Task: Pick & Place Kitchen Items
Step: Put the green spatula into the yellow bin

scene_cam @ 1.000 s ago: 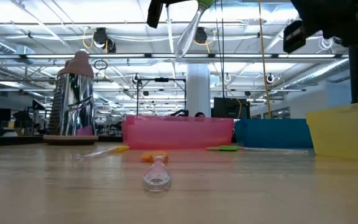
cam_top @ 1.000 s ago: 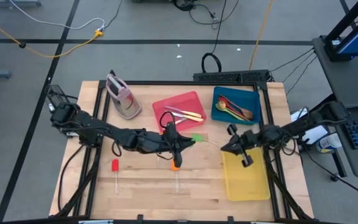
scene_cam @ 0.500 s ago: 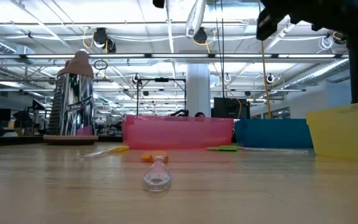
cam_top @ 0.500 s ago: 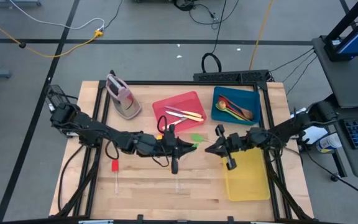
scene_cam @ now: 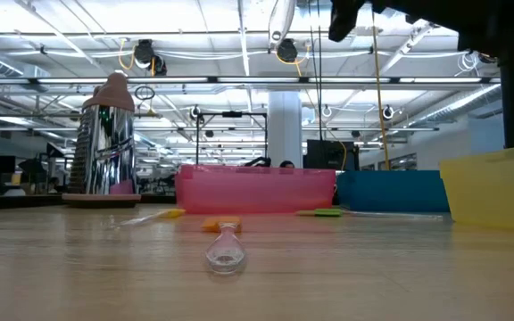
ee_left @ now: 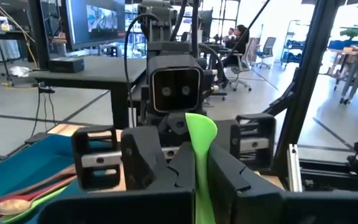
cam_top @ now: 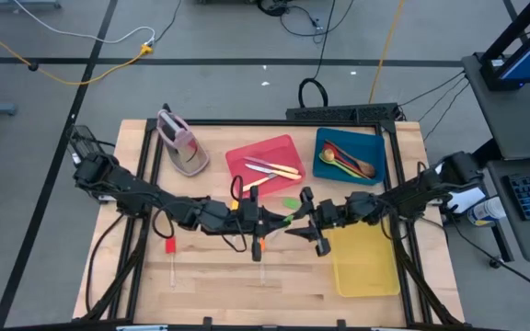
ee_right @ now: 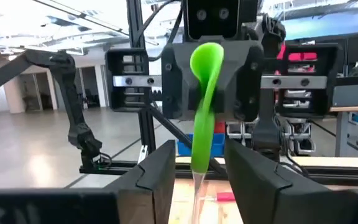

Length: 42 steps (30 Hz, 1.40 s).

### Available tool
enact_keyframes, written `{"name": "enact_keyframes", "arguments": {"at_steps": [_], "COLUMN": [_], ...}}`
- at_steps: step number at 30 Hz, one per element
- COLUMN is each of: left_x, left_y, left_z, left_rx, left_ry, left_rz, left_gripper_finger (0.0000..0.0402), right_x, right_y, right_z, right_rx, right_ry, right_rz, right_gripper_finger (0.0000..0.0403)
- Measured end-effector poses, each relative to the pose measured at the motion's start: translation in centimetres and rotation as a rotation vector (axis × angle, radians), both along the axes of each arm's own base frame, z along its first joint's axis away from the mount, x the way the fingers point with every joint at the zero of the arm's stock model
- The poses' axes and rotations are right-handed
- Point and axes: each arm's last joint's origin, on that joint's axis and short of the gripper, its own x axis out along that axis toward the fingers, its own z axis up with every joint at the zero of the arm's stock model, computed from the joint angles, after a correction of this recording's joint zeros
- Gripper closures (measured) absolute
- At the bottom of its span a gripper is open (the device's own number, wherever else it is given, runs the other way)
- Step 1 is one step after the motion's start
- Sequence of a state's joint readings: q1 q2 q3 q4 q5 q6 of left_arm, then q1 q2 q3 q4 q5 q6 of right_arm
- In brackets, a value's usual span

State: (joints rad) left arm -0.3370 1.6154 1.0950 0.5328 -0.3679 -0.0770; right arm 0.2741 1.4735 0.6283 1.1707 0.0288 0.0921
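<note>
My left gripper point(cam_top: 279, 219) is over the table's middle, shut on a green-headed utensil point(ee_right: 205, 62). The utensil's clear handle point(scene_cam: 279, 22) hangs below it. My right gripper point(cam_top: 295, 225) faces it from the table's right, open. In the right wrist view its fingers point(ee_right: 157, 171) stand on either side of the utensil's lower stem without touching it. An orange-headed piece point(cam_top: 258, 245) and a red-headed piece point(cam_top: 169, 245) lie flat on the table nearer the front edge. My left gripper pinches the utensil's green stem point(ee_left: 199, 183), just below the head, between its two fingers. The fingers come level from the table's left. The utensil is lifted clear and stands roughly upright, with the head point(ee_left: 201, 130) up and the clear handle down.
At the back stand a red tray point(cam_top: 279, 147) with knives and a blue tray point(cam_top: 375, 147) with spoons. A yellow tray point(cam_top: 364, 267) lies at the front right. The pink-grey stand point(cam_top: 180, 142) is at the back left. Bare wood lies along the front edge.
My right gripper has gone toward the table's left, from over the yellow tray's far end up to the left gripper and the utensil. The utensil's clear handle has risen and swung closer to upright in the low view.
</note>
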Motion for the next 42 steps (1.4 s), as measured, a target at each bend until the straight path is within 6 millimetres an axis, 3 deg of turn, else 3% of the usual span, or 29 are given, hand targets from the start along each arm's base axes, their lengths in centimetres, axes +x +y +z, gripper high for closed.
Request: {"name": "enact_keyframes", "arguments": {"at_steps": [6,13,18,29,35,42], "left_x": [0.0,-0.1,-0.1,-0.2,-0.3,-0.3], "left_y": [-0.1,-0.1,-0.1,-0.1,-0.1,-0.1], "left_z": [-0.1,-0.1,-0.3,-1.4,-2.0,-2.2], "left_rx": [0.011,0.026,0.036,0.073,0.078,0.070], "left_ry": [0.005,0.010,0.038,0.148,0.205,0.218], "left_rz": [0.000,0.007,0.006,0.014,0.015,0.017], "left_gripper_finger": [0.0374,0.0377,0.0373,0.0297,0.0274,0.0273], "right_x": [0.7,0.6,0.6,0.2,-2.2,-6.1], "right_y": [-0.1,-0.1,-0.1,-0.1,0.1,-0.1], "right_z": [-0.2,-0.2,-0.3,-0.2,1.0,2.7], "right_rx": [0.007,-0.039,-0.040,-0.041,-0.051,0.124], "right_ry": [0.016,-0.001,0.013,0.108,0.267,0.439], "right_rz": [-0.060,-0.079,-0.079,-0.081,-0.048,-0.084], "right_gripper_finger": [0.0287,0.0379,0.0377,0.0382,0.0368,0.0382]}}
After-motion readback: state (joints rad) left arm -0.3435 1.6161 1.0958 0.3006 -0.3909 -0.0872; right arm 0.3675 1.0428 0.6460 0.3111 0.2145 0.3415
